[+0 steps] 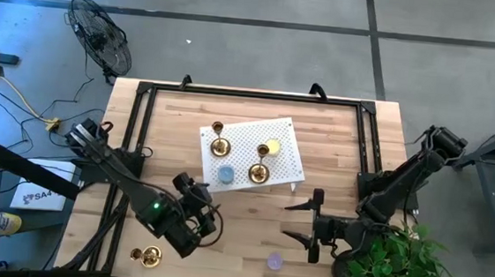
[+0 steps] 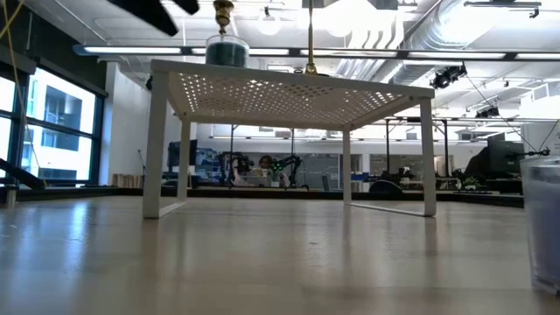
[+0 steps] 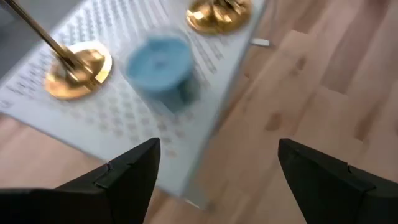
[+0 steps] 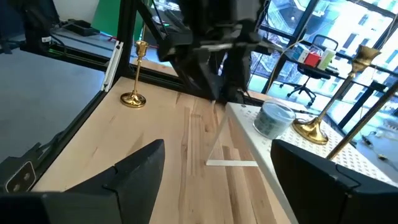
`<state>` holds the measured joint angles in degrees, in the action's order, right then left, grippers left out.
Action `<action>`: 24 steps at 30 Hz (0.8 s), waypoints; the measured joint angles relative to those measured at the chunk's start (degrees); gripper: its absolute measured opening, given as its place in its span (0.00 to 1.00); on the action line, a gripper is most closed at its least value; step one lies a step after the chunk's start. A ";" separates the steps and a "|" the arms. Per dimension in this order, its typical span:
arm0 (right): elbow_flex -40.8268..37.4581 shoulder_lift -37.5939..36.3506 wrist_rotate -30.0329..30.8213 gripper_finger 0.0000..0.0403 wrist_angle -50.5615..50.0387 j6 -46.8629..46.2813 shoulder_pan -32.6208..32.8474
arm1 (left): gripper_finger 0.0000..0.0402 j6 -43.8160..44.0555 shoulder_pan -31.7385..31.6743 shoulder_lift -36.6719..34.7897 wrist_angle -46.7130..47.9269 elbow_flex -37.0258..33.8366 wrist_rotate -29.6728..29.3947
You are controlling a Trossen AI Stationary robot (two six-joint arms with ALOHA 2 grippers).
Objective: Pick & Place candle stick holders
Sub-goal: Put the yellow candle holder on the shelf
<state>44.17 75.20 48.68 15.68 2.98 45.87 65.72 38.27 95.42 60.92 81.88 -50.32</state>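
Two gold candle stick holders (image 1: 219, 142) (image 1: 259, 170) stand by their round bases on a white perforated stand (image 1: 285, 168), with a blue disc (image 1: 225, 174) and a yellow disc (image 1: 272, 147). A third gold holder (image 1: 147, 254) stands on the wooden table near the front left; it also shows in the right wrist view (image 4: 134, 98). My left gripper (image 1: 192, 187) is open and empty, just off the stand's near left corner, in front of the blue disc (image 3: 160, 61). My right gripper (image 1: 303, 222) is open and empty at the near right.
A purple disc (image 1: 274, 262) lies on the table near the front edge. A black frame (image 1: 145, 91) runs round the table's far and side edges. A green plant (image 1: 397, 265) stands at the near right corner. A fan (image 1: 101, 34) stands on the floor beyond the table.
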 joint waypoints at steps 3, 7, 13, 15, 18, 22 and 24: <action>-0.01 0.00 -1.55 0.72 0.00 -1.23 -0.38 | 0.79 -1.82 -0.05 0.00 0.97 1.90 -0.86; -0.01 0.00 -2.38 0.72 0.00 -1.48 -0.51 | 0.79 -2.29 0.08 0.02 3.15 3.79 -0.69; -0.01 0.00 -2.38 0.72 -0.16 -1.18 -0.51 | 0.79 -0.91 0.01 0.00 8.32 8.21 7.18; -0.01 0.00 -2.38 0.72 -0.45 -1.09 -0.51 | 0.79 -0.72 0.03 -0.02 9.66 9.81 9.36; -0.01 0.00 -2.38 0.72 -0.70 -1.04 -0.51 | 0.79 -0.67 0.03 -0.02 11.20 12.56 12.46; -0.01 0.00 -2.38 0.72 -1.38 -1.04 -0.51 | 0.79 -0.34 -0.01 -0.07 13.26 16.01 20.33; -0.01 0.00 -2.38 0.72 -1.48 -1.04 -0.51 | 0.79 1.38 0.01 -0.08 14.04 17.13 25.55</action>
<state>44.16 75.20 46.30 14.20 1.93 45.36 67.10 38.28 95.34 74.96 99.01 -24.77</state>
